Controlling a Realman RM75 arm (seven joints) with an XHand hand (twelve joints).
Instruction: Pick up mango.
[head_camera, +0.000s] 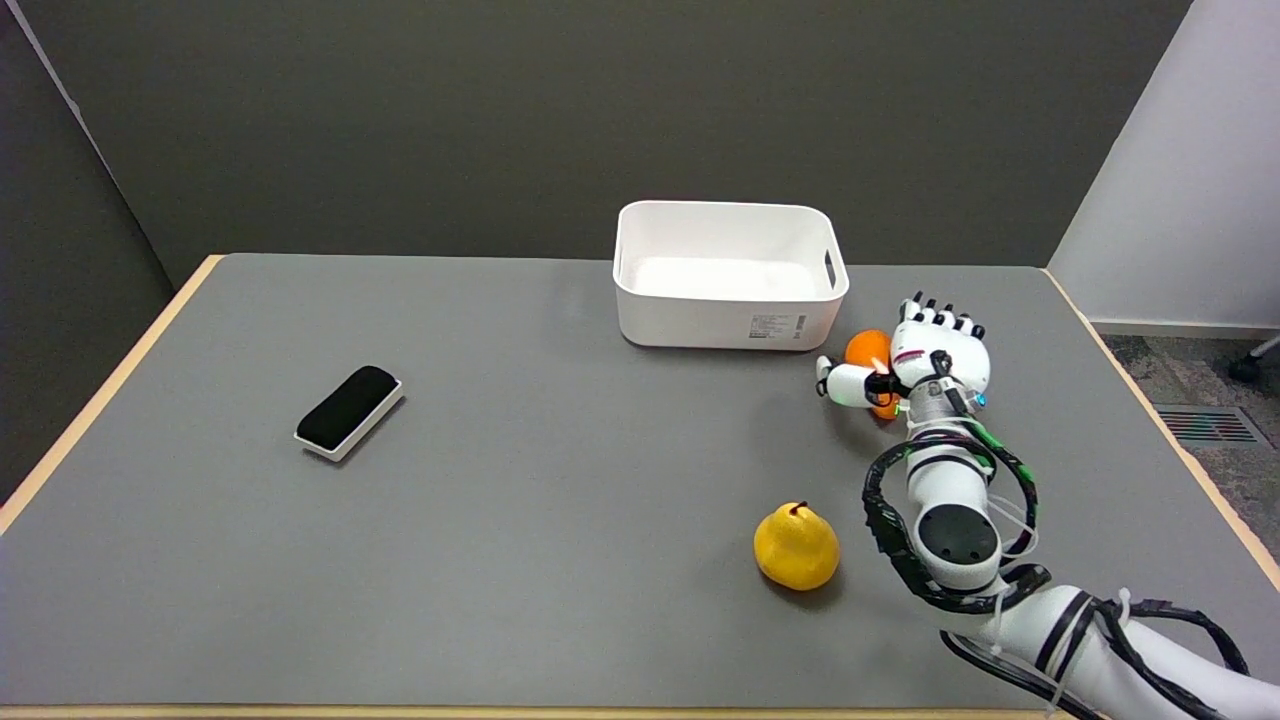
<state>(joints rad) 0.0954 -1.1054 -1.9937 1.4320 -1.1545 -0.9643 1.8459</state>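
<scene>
Just in front of the white bin's (728, 275) front right corner, the orange mango (868, 352) shows against the grey table (560, 480), near the bin but not plainly touching it. Most of the fruit is hidden: only its upper left curve and a small sliver lower down show past the robot's fingers. The right hand (925, 360) lies over the mango from the side away from the bin's centre, the back of the hand turned upward toward the camera. Its thumb reaches across the near face of the fruit, while the other fingers point away from the camera, to the right of it, their dark tips showing in a row above the knuckles. So the hand is not closed around the mango; whether the fruit is clear of the tabletop or resting on it cannot be told from this angle. The white right arm (950, 520), looped with black cable, runs away from the bin toward the table's near right corner.

Nearer the camera than the bin, and slightly left of the hand, a yellow pear (796, 546) stands upright with its stem up, well apart from the mango. Far to the bin's left and somewhat nearer the camera, a black-topped whiteboard eraser (349, 411) lies at an angle.
</scene>
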